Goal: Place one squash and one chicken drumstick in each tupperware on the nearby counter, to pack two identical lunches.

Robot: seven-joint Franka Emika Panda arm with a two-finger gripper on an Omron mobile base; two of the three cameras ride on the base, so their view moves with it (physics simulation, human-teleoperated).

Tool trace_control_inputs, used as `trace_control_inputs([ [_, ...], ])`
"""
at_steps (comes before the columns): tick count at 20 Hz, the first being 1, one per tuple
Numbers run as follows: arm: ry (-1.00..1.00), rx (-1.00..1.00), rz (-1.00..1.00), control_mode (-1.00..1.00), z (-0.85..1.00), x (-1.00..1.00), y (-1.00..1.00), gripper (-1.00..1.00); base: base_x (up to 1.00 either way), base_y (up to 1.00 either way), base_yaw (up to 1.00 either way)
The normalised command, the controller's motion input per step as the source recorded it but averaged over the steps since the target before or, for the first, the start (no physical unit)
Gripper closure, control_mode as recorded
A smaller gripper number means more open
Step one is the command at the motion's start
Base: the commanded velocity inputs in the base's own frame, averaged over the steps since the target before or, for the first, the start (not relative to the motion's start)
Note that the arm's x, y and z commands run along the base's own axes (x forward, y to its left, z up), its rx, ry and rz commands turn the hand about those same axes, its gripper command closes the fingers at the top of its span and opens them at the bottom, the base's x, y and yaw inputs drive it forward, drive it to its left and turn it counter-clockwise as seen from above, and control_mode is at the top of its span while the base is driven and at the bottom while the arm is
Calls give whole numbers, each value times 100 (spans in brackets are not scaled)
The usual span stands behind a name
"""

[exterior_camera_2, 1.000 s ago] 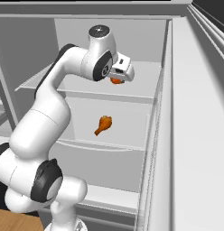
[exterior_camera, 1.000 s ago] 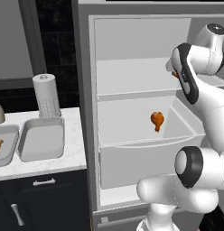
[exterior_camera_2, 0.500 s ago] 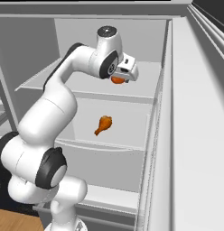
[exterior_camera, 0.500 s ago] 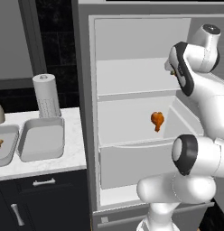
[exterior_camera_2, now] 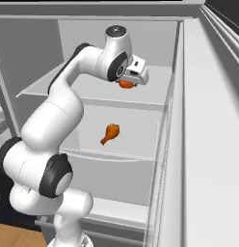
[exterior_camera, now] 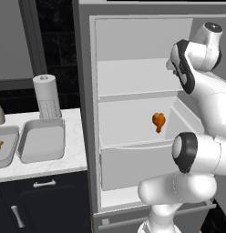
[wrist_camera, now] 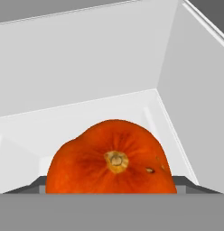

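Orange squash (wrist_camera: 111, 162) closer beneath gripper (exterior_camera_2: 132, 81) (arm further in) than before

White glossy arm (exterior_camera_2: 59, 111), thick rounded tube links, bulbous base segments. Dark grey/black rings at joints, round black-ringed pale cap on lower elbow (exterior_camera: 185, 151), dark band near the wrist (exterior_camera: 184, 68). Small grey disc on top joint (exterior_camera_2: 115, 31). Boxy white hand block (exterior_camera_2: 136, 72), dark underside. No cables visible, small markings on joint caps.

A paper towel roll (exterior_camera: 46, 96) stands upright far to the hand's left, outside the open fridge (exterior_camera: 137, 82). The fridge's 2 grey shelves (exterior_camera: 135, 77) lie below the hand, with a pale drawer front (exterior_camera: 133, 166) lower still.
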Motion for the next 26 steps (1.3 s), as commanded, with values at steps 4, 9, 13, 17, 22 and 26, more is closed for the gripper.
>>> trace_control_inputs([
  [4, -17, 0, 5, -100, 0, -98, 11, 100, 0, 0, 0],
  [9, -31, 0, 3, -100, 3, -100, 21, 100, 0, 0, 0],
  [13, -16, 0, 2, -100, 4, -100, 34, 100, 0, 0, 0],
  [17, 18, 0, 0, -100, 20, -100, 33, 100, 0, 0, 0],
  [22, 5, 0, 1, -100, -7, -100, 45, 100, 0, 0, 0],
  [26, 0, -1, 0, -100, -17, -96, 47, 100, 0, 0, 0],
])
